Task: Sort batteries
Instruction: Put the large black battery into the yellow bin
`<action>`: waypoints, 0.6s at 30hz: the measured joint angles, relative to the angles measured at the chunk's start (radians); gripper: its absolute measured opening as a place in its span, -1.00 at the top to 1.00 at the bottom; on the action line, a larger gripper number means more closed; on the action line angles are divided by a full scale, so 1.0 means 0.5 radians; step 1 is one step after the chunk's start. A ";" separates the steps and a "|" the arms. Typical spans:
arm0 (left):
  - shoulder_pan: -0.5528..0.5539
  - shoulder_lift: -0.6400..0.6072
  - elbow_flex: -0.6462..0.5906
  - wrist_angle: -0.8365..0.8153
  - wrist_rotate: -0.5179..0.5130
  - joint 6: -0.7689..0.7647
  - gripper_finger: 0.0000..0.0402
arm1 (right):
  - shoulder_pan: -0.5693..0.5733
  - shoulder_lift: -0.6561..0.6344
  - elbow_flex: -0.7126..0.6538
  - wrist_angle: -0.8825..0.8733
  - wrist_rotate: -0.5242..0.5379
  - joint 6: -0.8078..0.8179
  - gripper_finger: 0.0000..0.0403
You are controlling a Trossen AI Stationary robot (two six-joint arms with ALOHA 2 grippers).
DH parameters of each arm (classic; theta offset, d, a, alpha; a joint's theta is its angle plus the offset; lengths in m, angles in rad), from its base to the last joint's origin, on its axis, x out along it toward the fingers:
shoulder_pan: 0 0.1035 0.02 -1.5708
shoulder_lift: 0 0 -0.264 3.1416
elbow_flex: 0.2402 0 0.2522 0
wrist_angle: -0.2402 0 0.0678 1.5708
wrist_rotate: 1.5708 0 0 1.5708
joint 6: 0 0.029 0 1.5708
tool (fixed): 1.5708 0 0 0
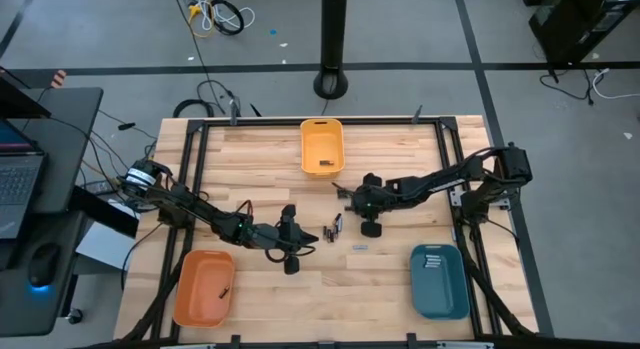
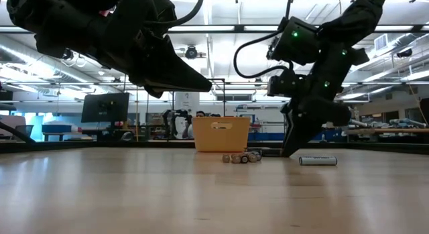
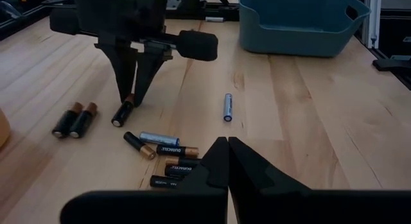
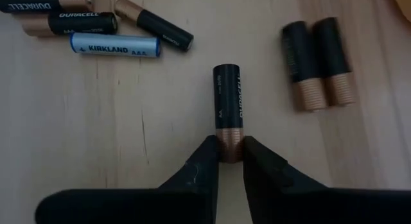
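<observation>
On the wooden table (image 1: 400, 289), near its middle, the right hand (image 4: 230, 153) pinches the copper end of one black battery (image 4: 227, 99) lying flat. Two more black, copper-tipped batteries (image 4: 318, 60) lie side by side just beside it; a pale blue one (image 4: 114, 44) lies among dark ones nearby. Close by, the left hand (image 3: 228, 150) hovers, fingers closed on nothing.

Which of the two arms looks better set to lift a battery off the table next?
The right. Its fingers already pinch the copper end of a black cylindrical battery lying on the wooden table. The left gripper is shut and empty, hovering beside the battery cluster.
</observation>
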 joint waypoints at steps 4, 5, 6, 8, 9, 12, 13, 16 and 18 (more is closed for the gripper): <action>0.000 0.000 0.000 0.000 -0.003 0.000 0.96 | 0.034 -0.015 -0.001 0.004 -0.018 0.012 0.71; 0.000 0.000 0.000 0.000 -0.004 0.000 0.96 | 0.043 -0.032 -0.003 0.004 -0.018 0.014 0.71; 0.000 0.000 0.000 0.000 -0.007 0.000 0.96 | 0.053 -0.045 -0.004 -0.001 -0.021 0.015 0.71; 0.001 0.000 0.000 0.000 -0.022 0.000 0.96 | 0.078 -0.076 -0.008 -0.023 -0.034 0.015 0.71; 0.001 0.000 0.000 0.000 -0.026 0.000 0.96 | 0.090 -0.094 -0.011 -0.041 -0.070 0.016 0.71; 0.001 0.000 0.000 0.000 -0.040 0.000 0.96 | 0.127 -0.135 -0.014 -0.040 -0.092 0.024 0.71; 0.001 0.000 0.000 0.000 -0.041 0.000 0.96 | 0.139 -0.150 -0.014 -0.036 -0.082 0.034 0.71; 0.001 0.000 0.000 0.000 -0.050 0.000 0.96 | 0.184 -0.183 -0.013 -0.027 -0.053 0.073 0.71; 0.001 0.000 0.000 0.000 -0.078 -0.002 0.96 | 0.219 -0.209 -0.013 -0.024 -0.052 0.097 0.71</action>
